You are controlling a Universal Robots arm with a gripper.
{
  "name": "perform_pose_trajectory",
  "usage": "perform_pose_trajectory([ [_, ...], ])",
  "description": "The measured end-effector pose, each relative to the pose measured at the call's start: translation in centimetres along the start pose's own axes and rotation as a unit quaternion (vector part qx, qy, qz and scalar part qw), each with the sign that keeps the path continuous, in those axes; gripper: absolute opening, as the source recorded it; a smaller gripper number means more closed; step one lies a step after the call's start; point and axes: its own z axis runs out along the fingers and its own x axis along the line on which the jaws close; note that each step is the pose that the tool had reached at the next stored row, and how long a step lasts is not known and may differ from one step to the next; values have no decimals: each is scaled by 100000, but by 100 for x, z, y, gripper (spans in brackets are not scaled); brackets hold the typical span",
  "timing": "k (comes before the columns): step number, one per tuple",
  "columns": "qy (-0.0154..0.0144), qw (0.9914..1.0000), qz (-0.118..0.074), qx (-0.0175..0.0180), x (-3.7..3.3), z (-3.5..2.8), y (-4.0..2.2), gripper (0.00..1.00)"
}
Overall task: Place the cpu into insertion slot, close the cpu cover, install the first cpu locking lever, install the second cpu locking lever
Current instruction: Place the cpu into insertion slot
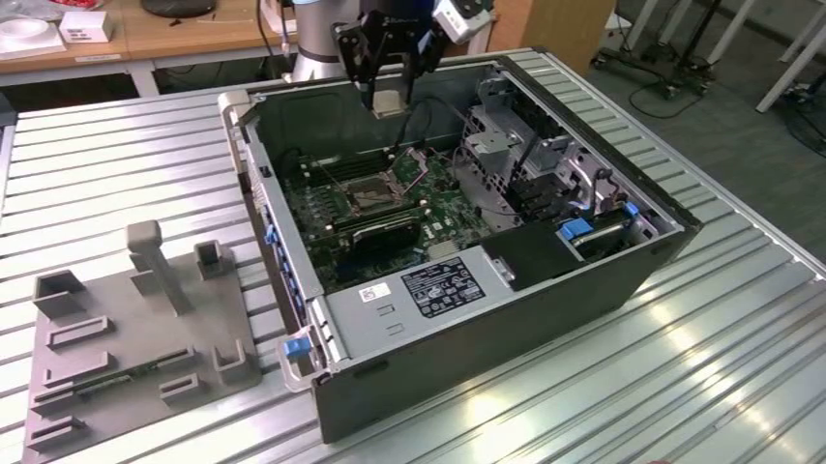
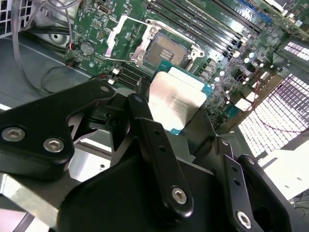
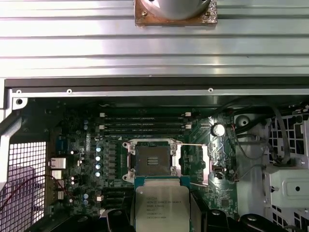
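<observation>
Cpu (image 3: 161,208) between fingers (image 2: 145,125), above insertion slot (image 3: 153,159)

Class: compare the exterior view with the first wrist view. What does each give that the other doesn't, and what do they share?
Exterior view: the grey fixture tray beside the whole computer case. First wrist view: the print on the cpu, close up. Both: the claw holding the cpu, and the empty insertion slot.
</observation>
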Motion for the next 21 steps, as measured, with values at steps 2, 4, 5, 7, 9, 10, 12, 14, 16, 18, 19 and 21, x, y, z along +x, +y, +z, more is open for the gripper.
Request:
perform_pose_trajectory([
  [2,-1,100000,0,-3,0,16,-1,54],
  [4,-1,100000,-1,-7,0,33,-3,54],
  [5,-4,100000,-1,-8,0,41,-4,54],
  [7,-3,100000,0,-6,0,58,-5,54],
  [9,-1,100000,1,-4,0,74,-7,54],
  [10,-2,100000,-4,-4,0,82,-7,54],
  [12,2,100000,1,6,0,90,-8,54],
  [14,1,100000,-1,-1,0,91,-8,54],
  [16,-2,100000,-2,-3,0,92,-8,54],
  [18,-3,100000,-1,-9,0,94,-8,54],
  [19,-8,100000,-1,-18,0,98,-8,54],
  [21,-2,100000,-3,-9,0,108,-10,54],
])
